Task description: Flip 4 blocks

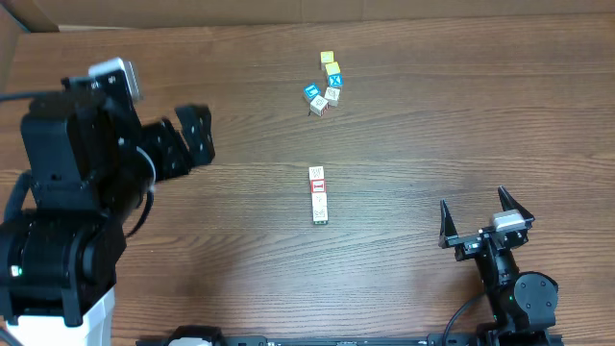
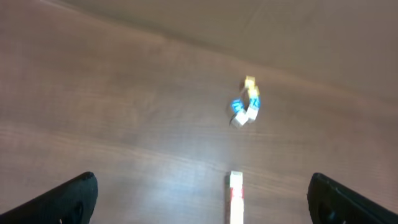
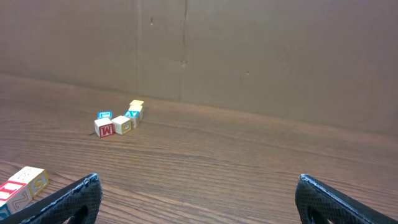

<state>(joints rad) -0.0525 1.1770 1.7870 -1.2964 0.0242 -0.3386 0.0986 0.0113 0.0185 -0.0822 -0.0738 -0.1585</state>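
Overhead: the blocks [image 1: 318,194] lie in a short row in the middle of the desk [image 1: 240,250], touching end to end. A cluster of other cubes [image 1: 327,86] sits farther back. The left hand [image 1: 183,142] and right hand [image 1: 473,204] are both released, jaws wide, well apart from the row.

Left wrist: the row runs off the bottom edge between the spread fingers [image 2: 74,199].

Right wrist: the row's end shows at lower left, with the cluster beyond it.

wooden table [image 1: 461,115] with small blocks [image 1: 318,192]
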